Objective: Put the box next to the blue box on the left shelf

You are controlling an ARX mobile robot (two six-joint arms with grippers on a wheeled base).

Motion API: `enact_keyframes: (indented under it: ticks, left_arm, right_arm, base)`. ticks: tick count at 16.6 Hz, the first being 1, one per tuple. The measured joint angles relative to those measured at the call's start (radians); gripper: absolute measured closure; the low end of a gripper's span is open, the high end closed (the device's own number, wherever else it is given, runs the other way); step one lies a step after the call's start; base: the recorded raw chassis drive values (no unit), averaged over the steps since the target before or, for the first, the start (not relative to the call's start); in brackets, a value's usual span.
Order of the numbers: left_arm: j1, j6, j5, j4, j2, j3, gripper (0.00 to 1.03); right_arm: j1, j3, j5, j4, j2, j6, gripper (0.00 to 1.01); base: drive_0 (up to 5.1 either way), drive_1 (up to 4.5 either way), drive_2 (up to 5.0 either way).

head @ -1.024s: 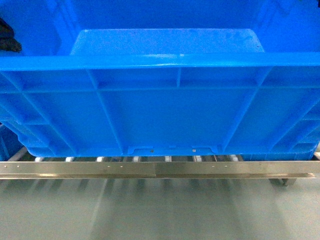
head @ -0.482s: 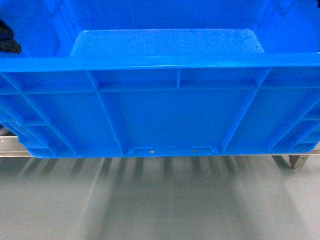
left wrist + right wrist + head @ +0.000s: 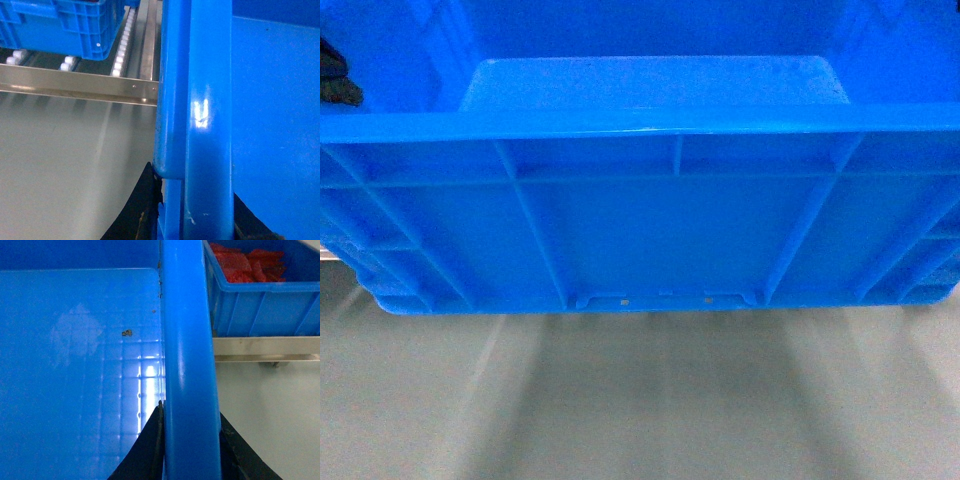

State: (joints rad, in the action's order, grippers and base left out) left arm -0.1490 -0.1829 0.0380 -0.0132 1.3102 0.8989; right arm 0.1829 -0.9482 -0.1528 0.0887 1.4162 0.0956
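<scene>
Left gripper (image 3: 195,220) clamped over the box (image 3: 650,230) rim, fingers either side. Right gripper (image 3: 187,460) likewise clamped on the opposite rim. Beyond the box, shelf (image 3: 75,87) rail.

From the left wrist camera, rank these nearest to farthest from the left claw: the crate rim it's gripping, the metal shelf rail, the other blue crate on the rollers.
1. Crate rim: in the left claw, bottom centre.
2. Metal shelf rail: crossing the left, mid-frame.
3. Other blue crate: top left, on the white rollers behind the rail.
</scene>
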Motion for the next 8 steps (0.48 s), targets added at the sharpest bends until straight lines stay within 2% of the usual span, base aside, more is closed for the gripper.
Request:
enact_keyframes:
  ticks: [8]
  left_arm:
    - [0.000, 0.000, 0.000, -0.002, 0.000, -0.001, 0.86]
  right_arm:
    - [0.000, 0.002, 0.000, -0.003, 0.002, 0.000, 0.82]
  base:
    - [0.0, 0.00, 0.0]
